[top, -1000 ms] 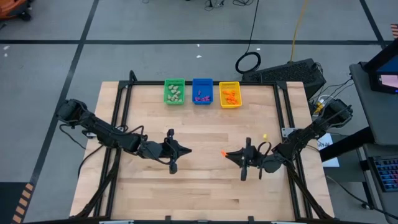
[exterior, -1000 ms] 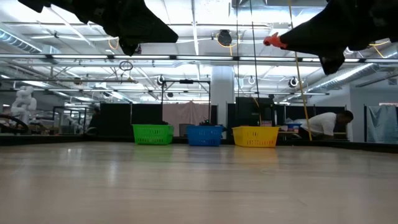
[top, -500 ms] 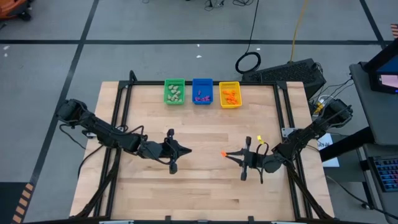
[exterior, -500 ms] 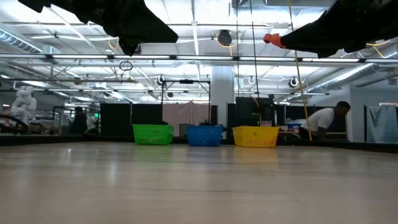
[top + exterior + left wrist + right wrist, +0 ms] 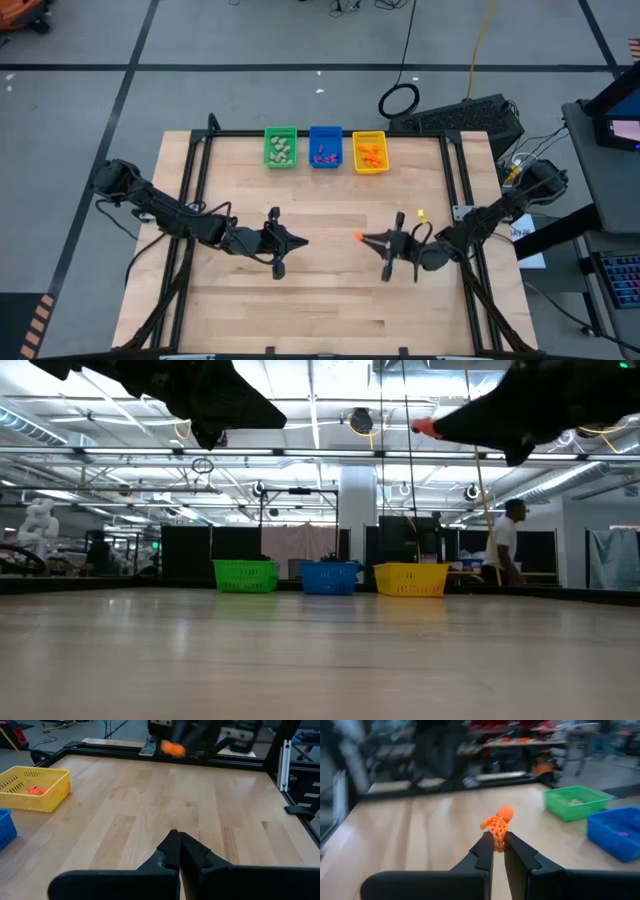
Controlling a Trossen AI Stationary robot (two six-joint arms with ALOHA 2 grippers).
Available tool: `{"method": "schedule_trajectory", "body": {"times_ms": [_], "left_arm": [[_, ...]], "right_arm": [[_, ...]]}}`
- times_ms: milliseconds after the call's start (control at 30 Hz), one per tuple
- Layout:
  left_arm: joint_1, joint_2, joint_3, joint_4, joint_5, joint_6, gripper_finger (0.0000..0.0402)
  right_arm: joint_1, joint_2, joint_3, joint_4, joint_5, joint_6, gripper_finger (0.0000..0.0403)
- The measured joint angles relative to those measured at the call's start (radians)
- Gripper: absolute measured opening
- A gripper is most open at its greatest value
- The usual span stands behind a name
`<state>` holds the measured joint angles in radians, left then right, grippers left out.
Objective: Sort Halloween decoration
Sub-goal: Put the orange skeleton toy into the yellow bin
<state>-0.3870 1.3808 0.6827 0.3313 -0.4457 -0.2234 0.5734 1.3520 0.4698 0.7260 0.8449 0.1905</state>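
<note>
Above the pale wood-plank table (image 5: 320,290): right pincer (image 5: 498,841) pinching a small orange plastic skeleton figure (image 5: 496,826), ribbed body and round head, lifted clear of the boards right of centre. Left pincer (image 5: 176,841) pressed together, holding nothing, hovering left of centre. Far edge: green bin (image 5: 280,147), blue bin (image 5: 325,146), yellow bin (image 5: 369,152), lattice-walled rectangles holding tiny sorted trinkets.

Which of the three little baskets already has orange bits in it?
The yellow bin, at the right end of the row; the blue bin holds purple pieces and the green bin pale ones.
</note>
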Motion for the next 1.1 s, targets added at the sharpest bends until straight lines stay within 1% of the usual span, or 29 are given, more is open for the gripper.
{"method": "schedule_trajectory", "body": {"times_ms": [67,267,367,567,667,733,933,1033,1100], "left_arm": [[0.0,0.0,0.0,0.0,0.0,0.0,0.0002],[0.0,0.0,0.0,0.005,0.0,0.001,0.0002],[0.0,0.0,0.0,0.008,0.0,0.001,0.0002],[0.0,0.0,0.0,0.008,-0.008,0.013,0.0002],[0.0,0.0,0.0,0.011,-0.008,0.02,0.0002],[0.0,0.0,0.0,0.015,-0.01,0.02,0.0002],[0.0,0.0,0.0,0.029,-0.035,0.02,0.0002],[0.0,0.0,0.0,0.029,-0.036,0.021,0.0002],[0.001,0.0,0.0,0.029,-0.038,0.021,0.0002]], "right_arm": [[-0.029,-0.008,0.006,0.025,0.024,0.01,0.0018],[-0.153,-0.064,0.042,0.01,0.02,0.011,0.0018],[-0.229,-0.119,0.063,-0.104,0.019,0.035,0.0018],[-0.408,-0.235,0.121,-0.482,0.001,0.151,0.0018],[-0.521,-0.264,0.154,-0.626,-0.076,0.199,0.0018],[-0.604,-0.268,0.164,-0.678,-0.146,0.21,0.0018],[-0.848,-0.242,0.169,-0.706,-0.359,0.201,0.0018],[-0.938,-0.212,0.169,-0.686,-0.481,0.211,0.0018],[-0.979,-0.188,0.169,-0.684,-0.533,0.233,0.0018]]}}
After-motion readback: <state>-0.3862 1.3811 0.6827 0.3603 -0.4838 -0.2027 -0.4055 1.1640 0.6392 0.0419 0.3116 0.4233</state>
